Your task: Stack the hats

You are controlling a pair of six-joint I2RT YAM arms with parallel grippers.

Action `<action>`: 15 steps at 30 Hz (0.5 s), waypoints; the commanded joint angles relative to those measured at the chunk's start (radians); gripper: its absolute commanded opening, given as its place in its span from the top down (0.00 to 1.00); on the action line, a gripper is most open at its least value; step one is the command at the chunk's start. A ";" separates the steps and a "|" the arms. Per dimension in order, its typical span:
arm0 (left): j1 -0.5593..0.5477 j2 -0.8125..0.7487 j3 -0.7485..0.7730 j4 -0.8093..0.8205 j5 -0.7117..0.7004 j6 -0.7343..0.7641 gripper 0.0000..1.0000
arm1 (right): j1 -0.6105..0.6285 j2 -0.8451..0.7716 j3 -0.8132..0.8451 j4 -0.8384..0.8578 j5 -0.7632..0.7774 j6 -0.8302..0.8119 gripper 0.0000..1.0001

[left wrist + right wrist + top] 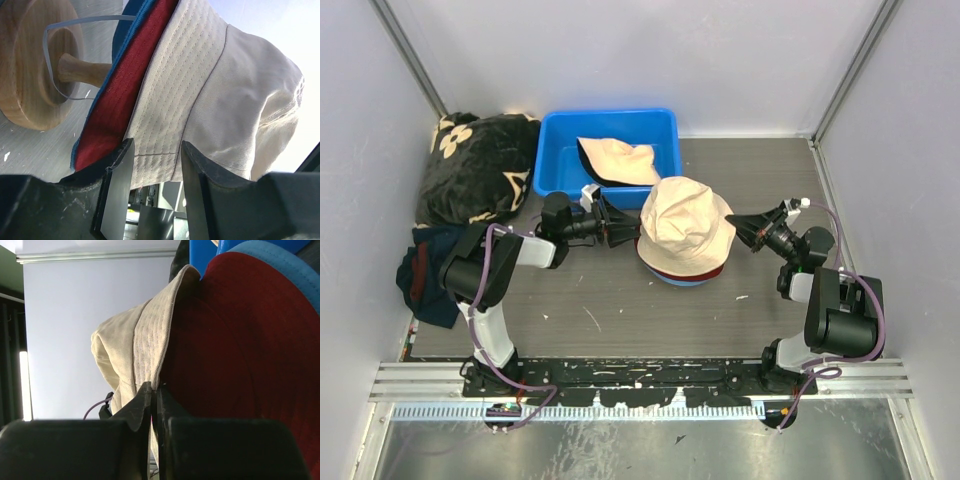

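A cream hat (685,222) tops a stack over the dark red hat (680,272) and the light blue hat (678,282) at the table's middle. My left gripper (632,232) is open at the stack's left side, and the cream brim (160,150) hangs between its fingers (119,190). My right gripper (734,224) is shut on the cream brim (150,340) at the right side, with the red hat (235,340) and the blue brim (280,255) beside it. A second cream hat (620,160) lies in the blue bin (558,150).
A wooden stand with a peg (30,65) sits under the stack. A black blanket with cream flowers (475,165) lies at the back left, and a navy cloth with red trim (425,270) at the left edge. White walls close in on three sides.
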State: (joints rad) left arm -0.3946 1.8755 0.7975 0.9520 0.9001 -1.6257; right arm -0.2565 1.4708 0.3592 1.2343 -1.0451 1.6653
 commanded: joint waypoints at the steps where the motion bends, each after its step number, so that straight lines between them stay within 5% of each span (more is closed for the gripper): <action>1: -0.007 0.005 -0.029 0.054 -0.001 0.000 0.51 | 0.002 -0.010 -0.005 0.028 0.017 -0.035 0.98; 15: -0.019 0.031 -0.051 0.098 -0.018 -0.016 0.50 | 0.003 -0.011 0.012 0.019 0.017 -0.031 0.99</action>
State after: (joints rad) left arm -0.4007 1.8809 0.7349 0.9783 0.8963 -1.6253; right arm -0.2565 1.4708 0.3588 1.2331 -1.0405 1.6558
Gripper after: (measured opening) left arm 0.495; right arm 0.080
